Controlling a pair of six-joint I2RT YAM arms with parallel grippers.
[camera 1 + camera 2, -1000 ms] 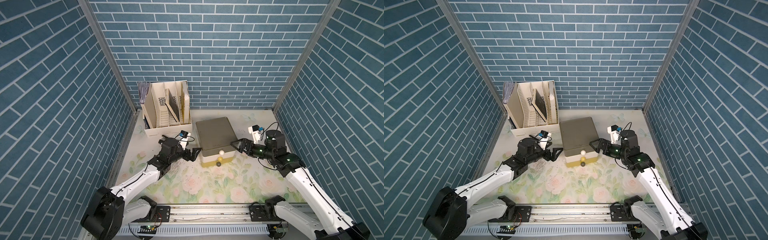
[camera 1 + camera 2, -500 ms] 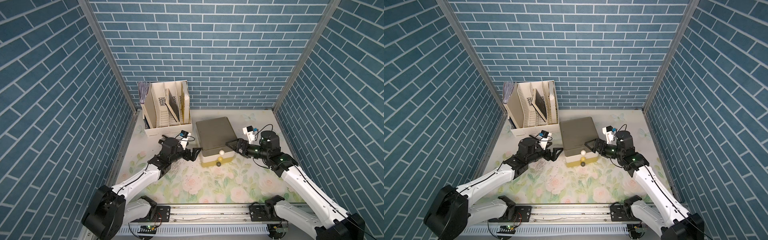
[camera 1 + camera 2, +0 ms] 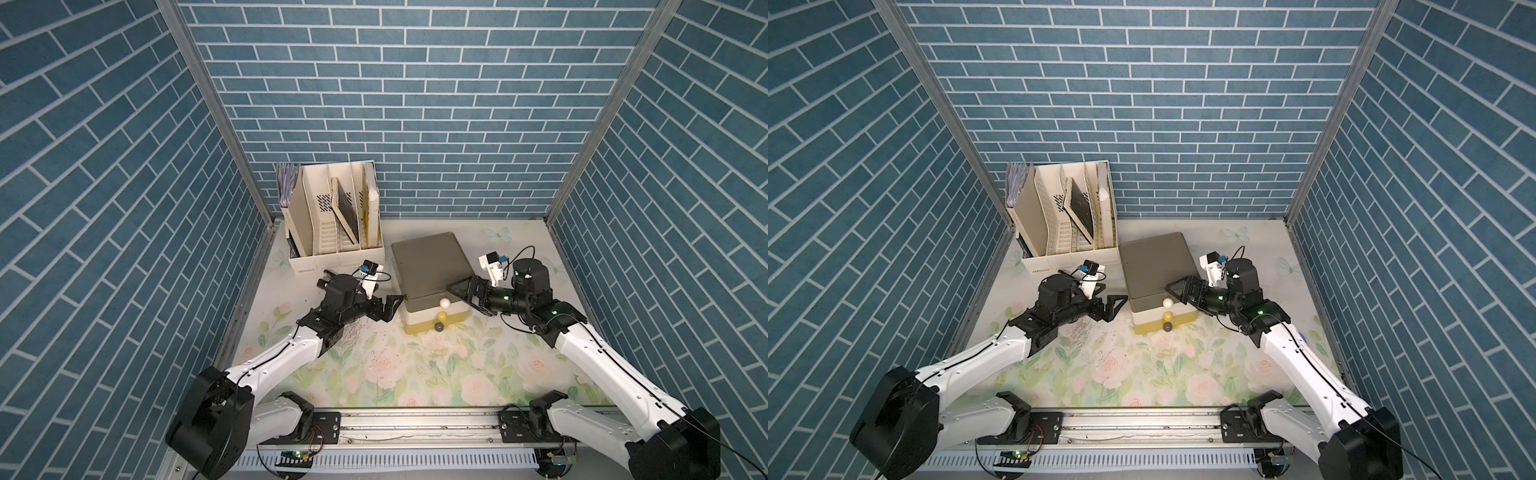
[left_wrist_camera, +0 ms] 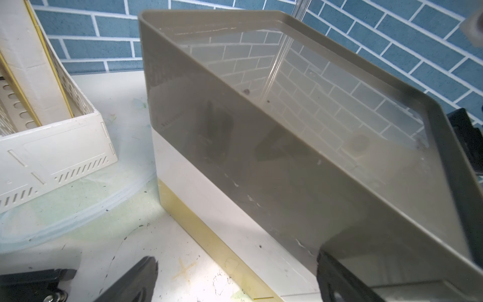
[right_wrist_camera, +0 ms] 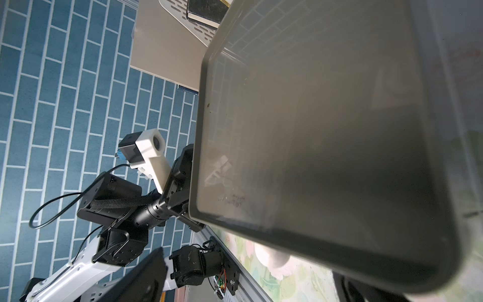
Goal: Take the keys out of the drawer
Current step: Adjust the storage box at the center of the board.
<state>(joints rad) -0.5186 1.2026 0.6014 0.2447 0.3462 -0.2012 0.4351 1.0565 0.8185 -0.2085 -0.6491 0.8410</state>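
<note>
**Both grippers flank the closed drawer unit; keys out of sight**

Read the table as a clock face in both top views, with 12 at the back wall. The drawer unit [image 3: 428,266] [image 3: 1152,257] stands just past centre toward 12: a grey tier on top, then a white one, then a yellow one. Its three fronts face 6 and look pushed in. On them sit a white knob [image 3: 445,303], a yellow knob [image 3: 442,316] and a dark knob [image 3: 438,328], one below the other.

The keys show in no view, so where they lie cannot be told.

The left gripper [image 3: 392,308] [image 3: 1116,308] is at the unit's 8 o'clock corner, its jaws spread wide. In the left wrist view its fingers [image 4: 136,277] stand far apart, and the far one is by the grey tier's front corner.

The right gripper [image 3: 461,298] [image 3: 1183,299] is at the unit's 4 o'clock corner, also spread wide. Both fingers are in front of the unit's 6 o'clock face. Whether either finger touches the unit cannot be told.

A white file rack [image 3: 332,257] stands at 11, just beside the unit, on the floral table mat [image 3: 415,374].
</note>
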